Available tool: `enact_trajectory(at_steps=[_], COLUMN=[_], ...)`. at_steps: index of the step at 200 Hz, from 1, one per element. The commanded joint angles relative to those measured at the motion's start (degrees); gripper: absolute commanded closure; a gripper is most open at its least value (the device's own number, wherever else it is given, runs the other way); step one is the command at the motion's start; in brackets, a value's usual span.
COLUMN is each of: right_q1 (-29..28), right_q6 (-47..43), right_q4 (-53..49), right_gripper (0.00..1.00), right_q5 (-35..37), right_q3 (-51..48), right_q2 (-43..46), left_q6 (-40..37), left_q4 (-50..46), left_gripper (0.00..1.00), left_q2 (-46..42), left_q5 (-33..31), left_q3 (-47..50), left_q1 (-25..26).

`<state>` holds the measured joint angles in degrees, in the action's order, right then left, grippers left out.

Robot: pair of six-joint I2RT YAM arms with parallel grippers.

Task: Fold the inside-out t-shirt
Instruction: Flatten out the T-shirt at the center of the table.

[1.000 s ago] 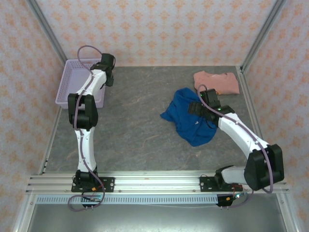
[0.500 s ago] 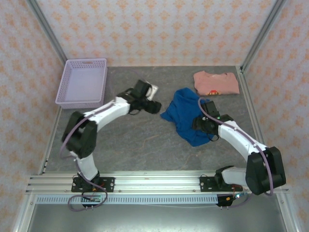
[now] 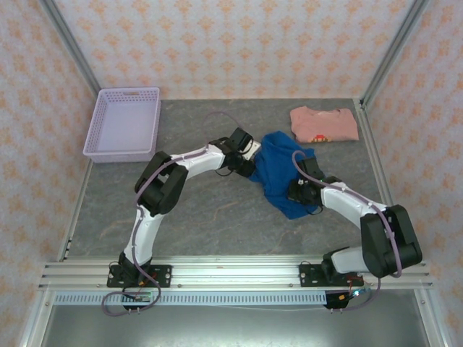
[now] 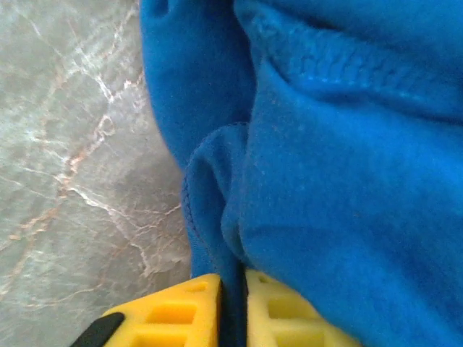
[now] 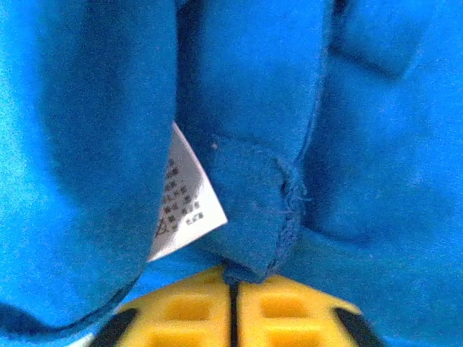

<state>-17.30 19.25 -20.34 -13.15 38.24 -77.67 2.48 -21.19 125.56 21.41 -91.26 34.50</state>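
Grey marbled table (image 3: 202,210): blue t-shirt (image 3: 276,163), pink shirt (image 3: 324,123), lilac basket (image 3: 123,123).

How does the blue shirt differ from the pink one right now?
The blue t-shirt lies crumpled mid-table; the pink shirt lies folded flat near the far edge. The left claw and right claw each pinch the blue t-shirt; nothing touches the pink shirt. Both rest on the grey table.

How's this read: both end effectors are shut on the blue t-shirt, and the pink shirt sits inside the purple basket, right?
Not quite. The left end effector and right end effector are shut on the blue t-shirt, but the pink shirt lies on the table at its far right, outside the purple basket; the top external view shows it.
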Motion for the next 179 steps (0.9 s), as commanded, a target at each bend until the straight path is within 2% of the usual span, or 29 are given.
enact_trajectory(at_steps=[1,22,44,62,80,132,179], right_q1=[0.1,0.1,0.1,0.1,0.1,0.1,0.1], right_q6=[-4.2,-7.5,-8.7,-8.3,-8.0,-11.5,-16.8], right_q4=[-2.6,-6.0,-5.8,-2.9,-1.1,-4.4,-9.3], right_gripper=[1.0,1.0,1.0,1.0,1.0,1.0,1.0], right_q5=[5.6,5.6,0.2,-5.0,-7.4,-4.8,7.1], right_q3=[5.3,11.0,19.0,26.5,34.8,53.7,64.1], right_q2=[4.1,12.7,19.8,22.0,21.2,16.6,16.0], left_q6=[1.2,4.4,10.5,12.6,11.5,6.2,0.4], left_q4=[0.7,3.7,8.6,9.8,7.1,-0.4,-5.3], left_gripper=[0.99,1.0,1.0,1.0,1.0,1.0,1.0], left_q2=[-2.2,-11.8,-29.1,-42.2,-51.5,-62.4,-62.8], left_q5=[1.0,0.7,-1.5,-9.1,-16.6,-27.5,-34.8], left_q3=[-0.5,4.5,12.1,15.5,14.1,3.7,-7.7], left_q1=[-0.6,-3.3,-7.7,-9.2,-9.3,-9.3,-9.4])
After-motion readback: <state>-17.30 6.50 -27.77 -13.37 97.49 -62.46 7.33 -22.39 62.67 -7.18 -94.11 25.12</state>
